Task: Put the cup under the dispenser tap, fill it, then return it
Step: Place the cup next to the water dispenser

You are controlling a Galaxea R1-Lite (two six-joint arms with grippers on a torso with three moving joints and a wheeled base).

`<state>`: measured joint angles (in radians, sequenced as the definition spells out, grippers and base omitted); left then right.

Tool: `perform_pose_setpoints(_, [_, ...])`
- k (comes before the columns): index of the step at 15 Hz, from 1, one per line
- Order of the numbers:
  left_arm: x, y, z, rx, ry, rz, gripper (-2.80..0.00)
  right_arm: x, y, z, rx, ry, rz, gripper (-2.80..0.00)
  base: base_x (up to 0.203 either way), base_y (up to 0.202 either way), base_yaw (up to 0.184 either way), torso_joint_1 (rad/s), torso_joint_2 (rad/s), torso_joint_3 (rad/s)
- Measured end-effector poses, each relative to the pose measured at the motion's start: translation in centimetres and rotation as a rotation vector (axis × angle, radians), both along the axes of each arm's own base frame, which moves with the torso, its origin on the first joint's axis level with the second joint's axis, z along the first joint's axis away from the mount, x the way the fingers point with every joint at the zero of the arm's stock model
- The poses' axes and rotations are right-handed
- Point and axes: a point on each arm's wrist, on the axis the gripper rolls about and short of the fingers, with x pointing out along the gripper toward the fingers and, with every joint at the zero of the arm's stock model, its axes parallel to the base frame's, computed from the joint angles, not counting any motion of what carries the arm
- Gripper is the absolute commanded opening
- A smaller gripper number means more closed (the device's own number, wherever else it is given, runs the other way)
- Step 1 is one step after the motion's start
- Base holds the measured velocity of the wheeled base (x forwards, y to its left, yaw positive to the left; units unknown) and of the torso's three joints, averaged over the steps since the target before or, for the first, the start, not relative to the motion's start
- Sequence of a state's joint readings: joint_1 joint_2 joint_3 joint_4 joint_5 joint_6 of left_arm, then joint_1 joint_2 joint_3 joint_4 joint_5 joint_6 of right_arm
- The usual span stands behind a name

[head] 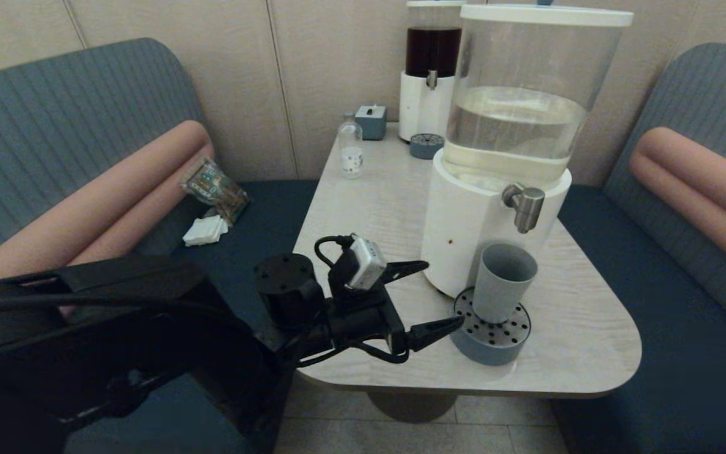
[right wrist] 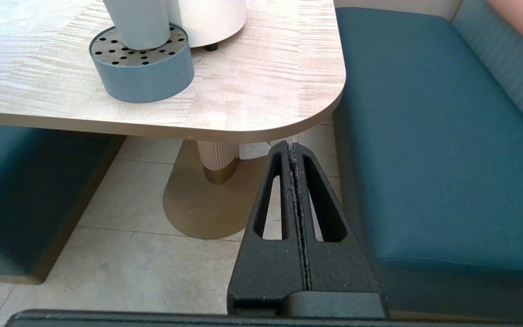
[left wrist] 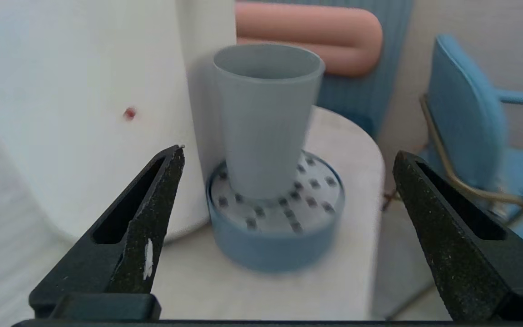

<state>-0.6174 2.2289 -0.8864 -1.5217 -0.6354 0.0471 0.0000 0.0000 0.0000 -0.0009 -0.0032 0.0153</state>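
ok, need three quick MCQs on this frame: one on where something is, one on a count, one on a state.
1. Where does the cup stand?
A. on the perforated drip tray
B. on the bench
C. in the left hand

2. How many dispensers are on the table?
A. one
B. two
C. three

3. What is the left hand doing?
A. shut on the cup
B. open, short of the cup
C. shut, under the table

Answers:
1. A: the cup's base rests on the tray below the dispenser tap.
2. B: a clear-liquid one near, a dark-liquid one behind.
3. B: the fingers are spread apart with the cup ahead, untouched; the right hand is shut, low beside the table.
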Motion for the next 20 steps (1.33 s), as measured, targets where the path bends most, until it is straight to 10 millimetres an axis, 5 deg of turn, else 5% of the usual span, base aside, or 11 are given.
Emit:
perform_pose_setpoints(7, [3.2, -4.7, -2.4, -0.054, -0.058, -0.027, 0.00, 0.0, 0.0, 0.0, 0.000, 0.000, 0.000, -2.80, 0.000, 0.000, 0.000, 0.000, 0.00, 0.000])
perform_pose_setpoints(20, [5.9, -7.6, -2.8, -0.090, -0.102, -0.046, 0.00, 0.0, 0.0, 0.0, 0.000, 0.000, 0.000, -2.80, 0.000, 0.000, 0.000, 0.000, 0.00, 0.000])
